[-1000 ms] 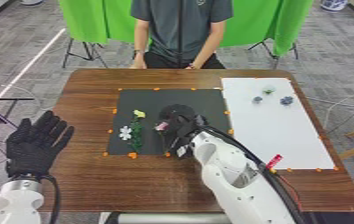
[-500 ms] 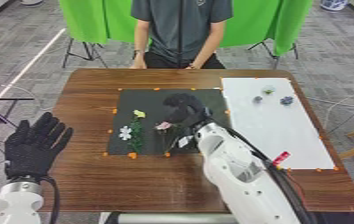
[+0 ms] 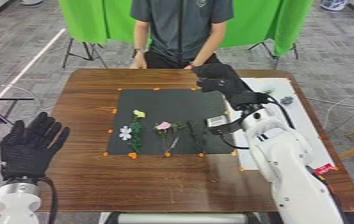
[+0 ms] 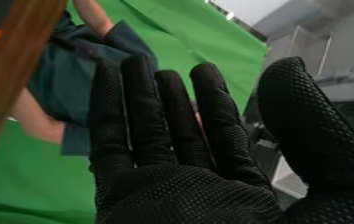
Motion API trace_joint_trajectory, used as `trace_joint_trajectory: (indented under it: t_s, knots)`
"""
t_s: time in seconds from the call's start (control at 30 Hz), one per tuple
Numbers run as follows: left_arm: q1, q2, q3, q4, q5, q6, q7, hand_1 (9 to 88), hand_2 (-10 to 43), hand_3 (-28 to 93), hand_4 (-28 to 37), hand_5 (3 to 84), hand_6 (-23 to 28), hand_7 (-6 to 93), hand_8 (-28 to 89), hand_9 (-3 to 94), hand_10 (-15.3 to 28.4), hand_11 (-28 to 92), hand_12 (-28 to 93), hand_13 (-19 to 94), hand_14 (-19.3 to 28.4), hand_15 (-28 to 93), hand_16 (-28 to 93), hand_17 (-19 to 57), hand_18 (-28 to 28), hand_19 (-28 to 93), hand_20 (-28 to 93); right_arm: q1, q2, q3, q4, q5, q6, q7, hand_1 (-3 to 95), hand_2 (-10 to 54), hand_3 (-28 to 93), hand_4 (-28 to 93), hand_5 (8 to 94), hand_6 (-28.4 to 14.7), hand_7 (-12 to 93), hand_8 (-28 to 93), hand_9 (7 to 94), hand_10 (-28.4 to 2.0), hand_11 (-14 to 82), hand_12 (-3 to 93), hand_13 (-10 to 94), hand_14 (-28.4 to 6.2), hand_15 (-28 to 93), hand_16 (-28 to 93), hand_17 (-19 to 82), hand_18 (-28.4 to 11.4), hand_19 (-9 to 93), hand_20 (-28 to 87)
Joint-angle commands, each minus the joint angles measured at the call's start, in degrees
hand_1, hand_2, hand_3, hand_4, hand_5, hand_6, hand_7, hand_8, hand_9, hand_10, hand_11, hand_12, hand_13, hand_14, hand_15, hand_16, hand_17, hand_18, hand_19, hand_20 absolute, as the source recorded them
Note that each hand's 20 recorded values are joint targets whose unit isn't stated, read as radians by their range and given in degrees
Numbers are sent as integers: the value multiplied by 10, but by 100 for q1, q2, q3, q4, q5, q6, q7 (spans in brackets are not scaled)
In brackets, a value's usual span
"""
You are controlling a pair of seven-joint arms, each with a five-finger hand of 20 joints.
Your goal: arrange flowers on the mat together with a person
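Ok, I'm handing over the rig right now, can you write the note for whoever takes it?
Right hand: open, empty, at the table's far side.
Left hand: open, empty, at the table's left.
Done: yellow flower, white flower, pink flower and a dark stem lie on the black mat.
Left, probably: pale bloom and blue-grey bloom on the white sheet.

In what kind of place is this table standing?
Probably a robotics lab or a recording studio: a green backdrop hangs on stands behind the wooden table, cables lie on the grey tiled floor, and two robot arms work there.
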Motion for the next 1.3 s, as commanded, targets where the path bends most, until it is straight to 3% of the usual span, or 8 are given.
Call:
trace_joint_trajectory:
  t_s: [0.03, 0.13, 0.23, 0.43, 0.8, 1.0, 1.17, 1.3]
  knots:
    - [144, -49, -56, -63, 2, -35, 93, 315, 130, 728, -271, 570, 86, 240, -82, 549, 162, 281, 201, 436, 181, 543, 25, 3, 189, 425, 283, -1172, 505, 1223, -254, 2538, 434, -7, 303, 74, 799, -251, 458, -60, 161, -125, 413, -150, 103, 127, 355, -153, 296, 127, 165, -186, 542, 131]
    - [39, 24, -89, -1, 16, -43, -39, 314, 130, 729, -270, 570, 86, 240, -82, 549, 162, 281, 200, 436, 183, 543, 26, 3, 189, 425, 283, -1559, 581, 1578, -425, 2746, 753, -126, 296, 78, 796, -250, 453, -59, 155, -122, 407, -149, 96, 125, 348, -154, 285, 130, 158, -187, 533, 132]
    - [31, 38, -98, -7, 56, -78, 12, 314, 129, 729, -270, 570, 86, 240, -82, 548, 162, 281, 200, 435, 183, 543, 26, 3, 188, 425, 283, -1808, 619, 1801, -611, 2997, 1081, -150, 288, 80, 796, -247, 452, -60, 150, -117, 408, -148, 96, 126, 348, -155, 278, 139, 155, -189, 526, 137]
    - [64, 37, -119, -29, -28, -89, 147, 314, 128, 729, -271, 570, 86, 240, -82, 548, 162, 281, 201, 435, 182, 543, 26, 3, 188, 425, 283, -1882, 474, 1896, -722, 2863, 1298, -233, 284, 82, 796, -246, 454, -58, 149, -115, 410, -149, 100, 126, 348, -155, 272, 148, 153, -189, 517, 144]
    - [-135, 55, 26, 49, -25, 10, 59, 316, 130, 727, -274, 570, 85, 240, -82, 549, 162, 282, 201, 435, 182, 543, 25, 3, 189, 426, 284, -1920, 365, 1954, -807, 2935, 1276, -101, 295, 87, 792, -245, 484, -57, 170, -118, 421, -149, 119, 128, 366, -156, 302, 158, 162, -193, 581, 190]
    - [-37, -20, 73, 1, -102, 75, 123, 316, 131, 727, -273, 569, 85, 242, -81, 550, 162, 283, 201, 435, 182, 544, 25, 2, 188, 427, 284, -1961, 320, 2018, -873, 2898, 1086, -18, 302, 76, 794, -242, 493, -57, 180, -126, 422, -149, 120, 127, 368, -155, 308, 151, 164, -192, 583, 194]
    - [-158, 39, 109, 49, -61, -32, 125, 316, 131, 728, -273, 571, 85, 242, -82, 550, 162, 283, 201, 436, 181, 544, 25, 3, 188, 427, 284, -2002, 412, 2085, -922, 2745, 1392, -109, 307, 58, 800, -242, 496, -55, 188, -129, 421, -147, 122, 127, 369, -153, 309, 148, 166, -191, 583, 194]
    - [-76, 42, 74, 27, -88, 21, 82, 316, 130, 729, -272, 571, 85, 242, -82, 549, 161, 284, 202, 436, 180, 544, 25, 3, 188, 428, 284, -2029, 467, 2102, -954, 2771, 1417, -88, 318, 43, 802, -241, 497, -52, 194, -131, 420, -145, 124, 128, 370, -149, 313, 148, 166, -190, 585, 195]
